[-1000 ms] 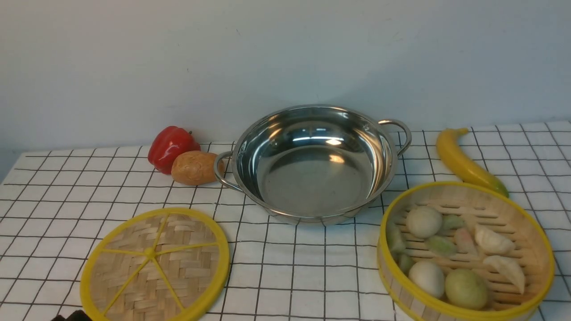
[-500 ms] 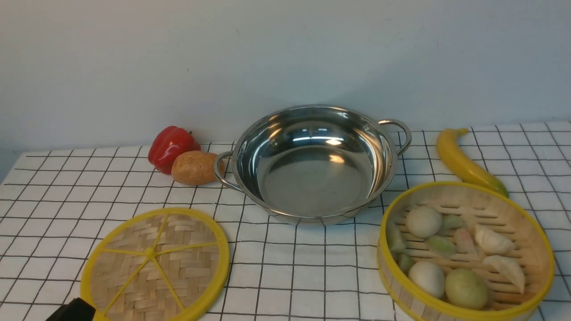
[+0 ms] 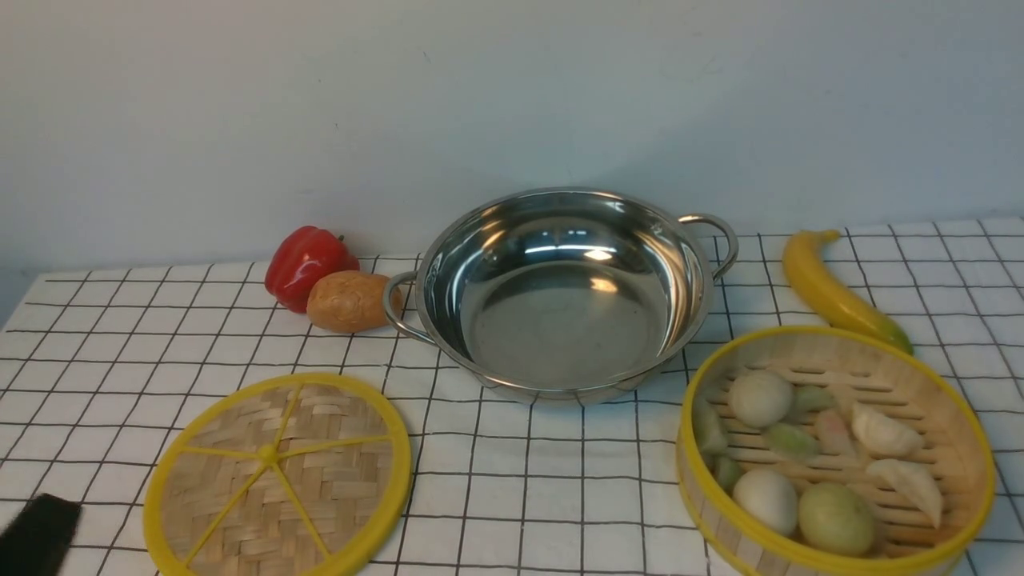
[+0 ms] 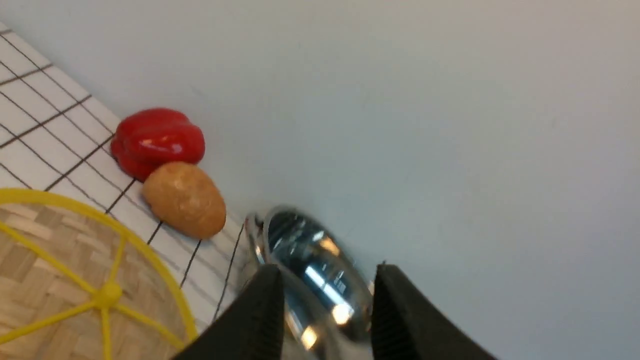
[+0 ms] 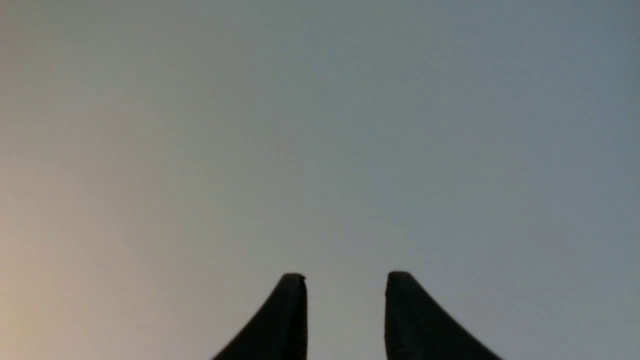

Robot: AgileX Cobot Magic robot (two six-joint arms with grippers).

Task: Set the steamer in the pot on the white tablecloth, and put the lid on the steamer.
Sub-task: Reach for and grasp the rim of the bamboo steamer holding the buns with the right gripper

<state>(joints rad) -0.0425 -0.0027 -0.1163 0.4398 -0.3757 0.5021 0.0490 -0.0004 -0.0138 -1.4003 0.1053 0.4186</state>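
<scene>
Black ribbed fingers of the left gripper (image 4: 325, 280) stand spread apart with nothing between them. It hangs high above the near left corner of the white tablecloth (image 3: 528, 480). The lid (image 3: 280, 476) lies flat on the cloth just to the right of this gripper, close but apart from it, spokes facing up. Ahead of the gripper and to its right sits the pot (image 3: 480, 264), empty and shiny; in the left wrist view its rim shows through the gap between the fingers, farther off. A red pepper (image 3: 304, 260) and a potato (image 3: 348, 302) sit touching each other ahead of the gripper, the potato just beside the pot's left handle. The steamer (image 3: 840, 330) rests on the cloth well apart from the left gripper, over on the right side, nearer than the pot and beside it, not in it. It holds white buns (image 3: 760, 398) and dumplings (image 3: 880, 432). A banana (image 3: 832, 292) lies just behind it.

The right gripper (image 5: 345, 282) is also spread and empty; beyond its fingers only plain wall shows, so its place relative to the steamer cannot be told.
</scene>
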